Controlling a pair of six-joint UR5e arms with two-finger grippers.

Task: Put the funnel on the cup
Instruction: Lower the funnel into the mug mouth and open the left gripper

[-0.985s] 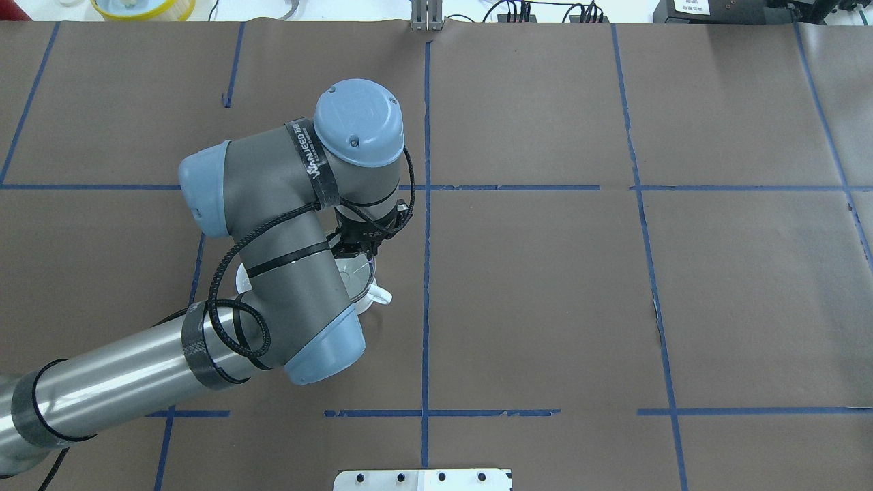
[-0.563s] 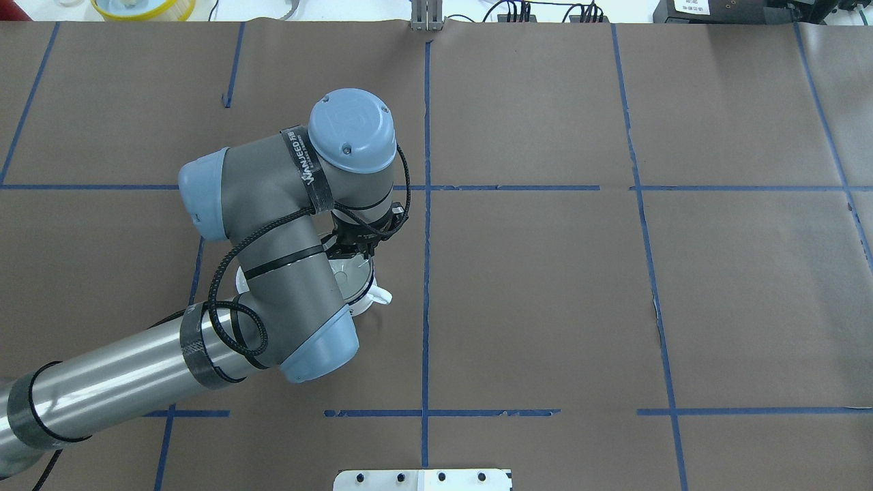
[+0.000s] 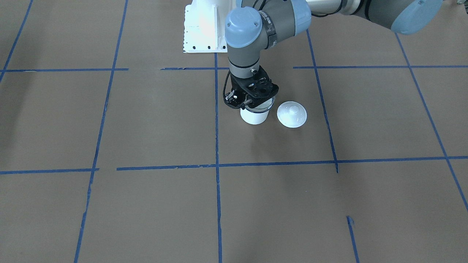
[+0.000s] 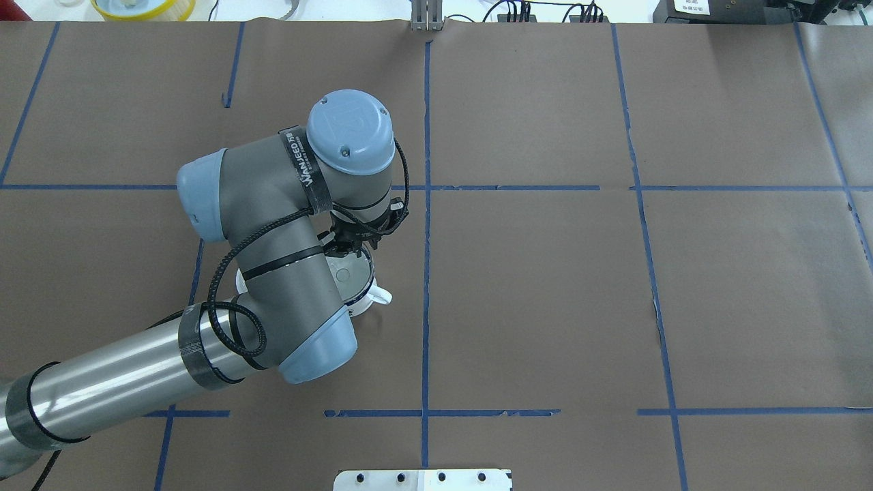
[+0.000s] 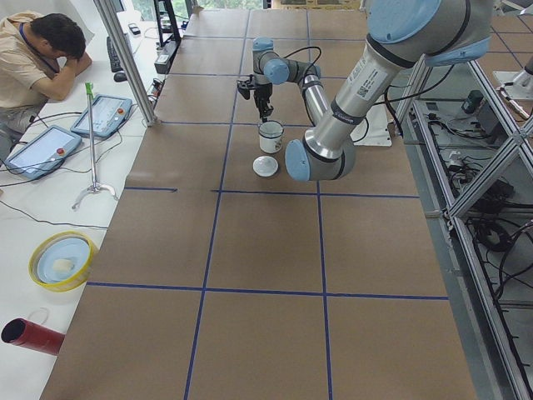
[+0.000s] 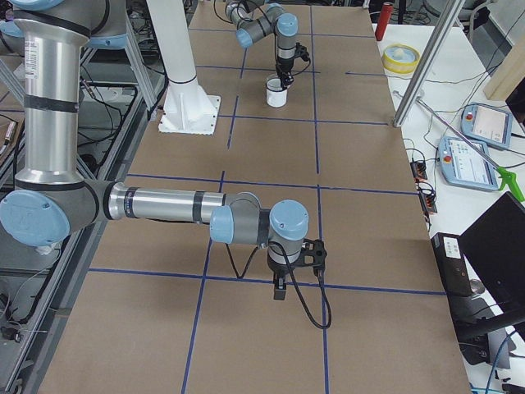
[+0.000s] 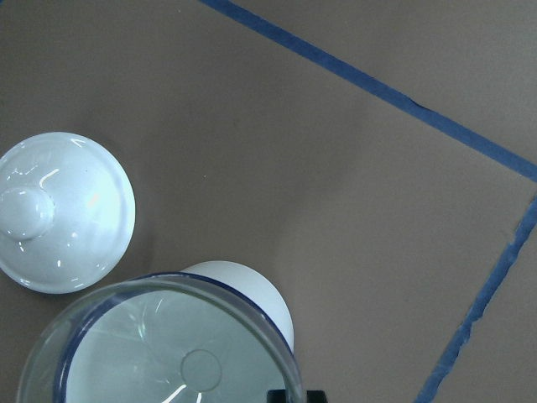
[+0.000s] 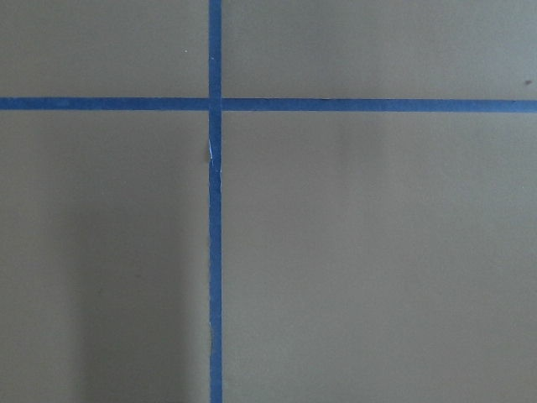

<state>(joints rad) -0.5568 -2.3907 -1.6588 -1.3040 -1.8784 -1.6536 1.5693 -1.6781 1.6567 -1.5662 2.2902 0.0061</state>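
The lid (image 7: 63,210) lies beside the cup, apart from it. Over the last second I lowered the funnel (image 7: 159,344), and it now sits in the mouth of the cup (image 7: 252,290). My left gripper (image 3: 245,104) is starting to open at the funnel's rim. Judgement: placement is nearly complete and release is starting.

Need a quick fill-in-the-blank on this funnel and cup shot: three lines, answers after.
1. The funnel is over the cup, whose rim is ___.
2. The lid beside the cup has its knob facing ___.
3. The ___ gripper is directly above the funnel.
Answers: blue; up; left.
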